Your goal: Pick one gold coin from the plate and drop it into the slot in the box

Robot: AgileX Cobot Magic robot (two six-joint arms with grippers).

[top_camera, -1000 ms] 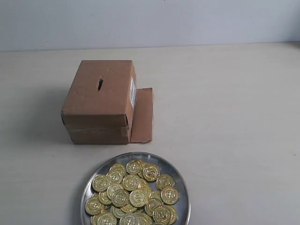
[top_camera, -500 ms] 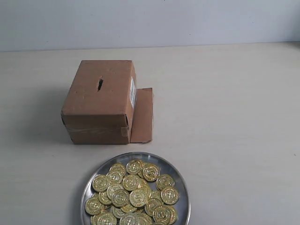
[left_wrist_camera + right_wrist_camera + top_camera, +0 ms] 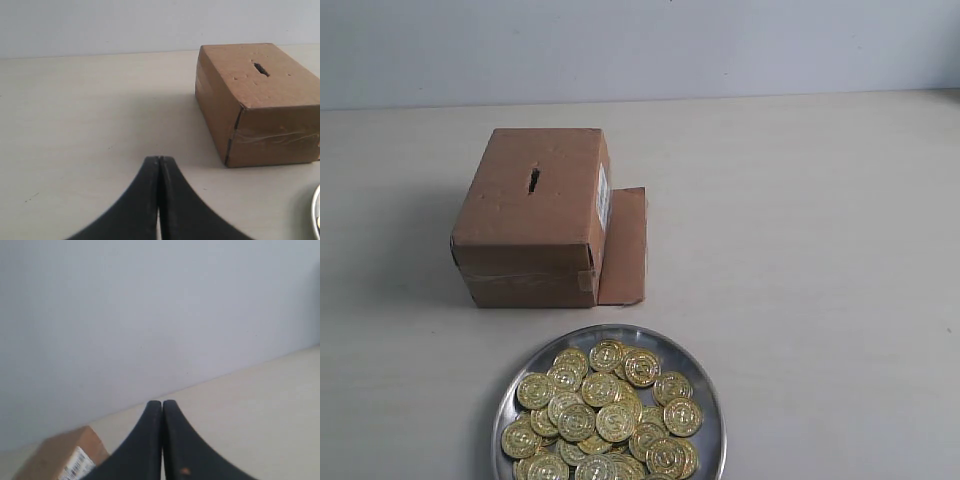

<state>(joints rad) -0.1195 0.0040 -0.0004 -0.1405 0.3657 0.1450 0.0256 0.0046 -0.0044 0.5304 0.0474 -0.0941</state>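
Gold coins (image 3: 605, 415) lie heaped on the plate (image 3: 610, 330) on the bench (image 3: 800, 250), near the box (image 3: 530, 225) whose top slot (image 3: 534, 180) stands clear, while our left hand (image 3: 158, 159) and right hand (image 3: 162, 402) hang pinched closed and empty, so we judge the pick and the drop both yet to come.

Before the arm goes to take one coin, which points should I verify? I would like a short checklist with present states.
1. Coins on the plate: ok, a pile.
2. Slot in the box top uncovered: ok.
3. Left claw open: not ok, shut, empty.
4. Right claw open: not ok, shut, empty.
5. A claw above the plate: not ok, none in the exterior view.
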